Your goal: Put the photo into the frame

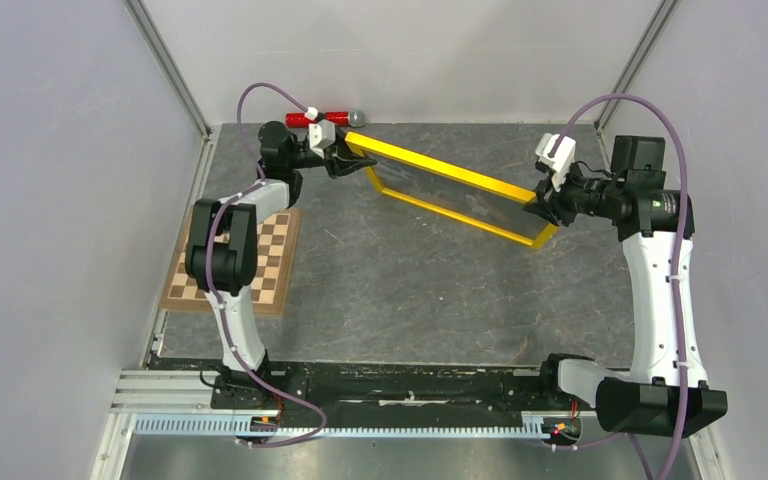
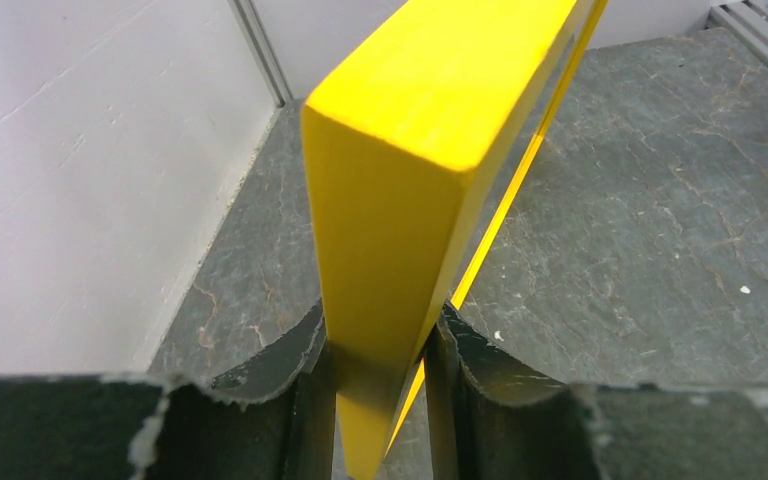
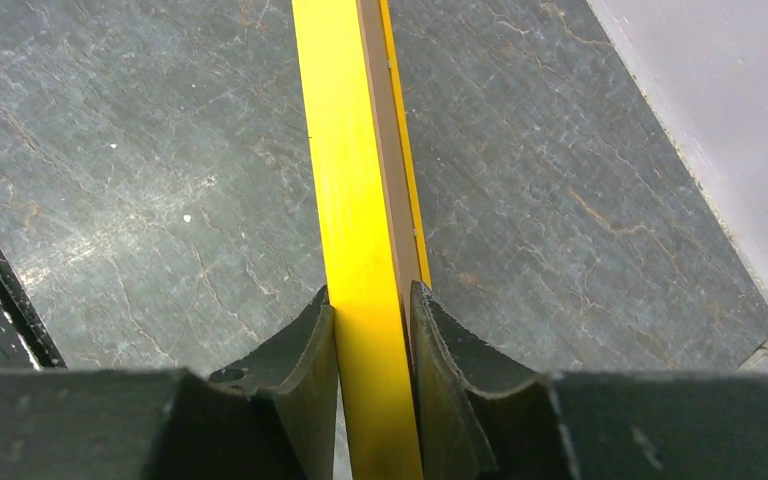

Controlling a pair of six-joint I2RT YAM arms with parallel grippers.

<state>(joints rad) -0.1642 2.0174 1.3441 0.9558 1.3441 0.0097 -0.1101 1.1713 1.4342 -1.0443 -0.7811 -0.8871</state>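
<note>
The frame [image 1: 440,166], a thin-railed yellow rectangle, hangs tilted on edge above the dark mat, running from back left to mid right. My left gripper [image 1: 345,160] is shut on its left corner; in the left wrist view the yellow corner [image 2: 410,150] is wedged between the fingers of that gripper [image 2: 380,360]. My right gripper [image 1: 538,208] is shut on the frame's right end, with the rail [image 3: 355,200] pinched in its jaws [image 3: 372,340]. A brown strip [image 3: 385,150] lies against the rail's inner side. A dark sheet fills the opening; I cannot tell whether it is the photo.
A brown-and-cream chessboard [image 1: 260,262] lies at the left edge of the slate mat [image 1: 410,300], beside the left arm. A red cylinder with a grey cap [image 1: 325,118] lies at the back wall behind the frame's left corner. Grey walls close in on both sides.
</note>
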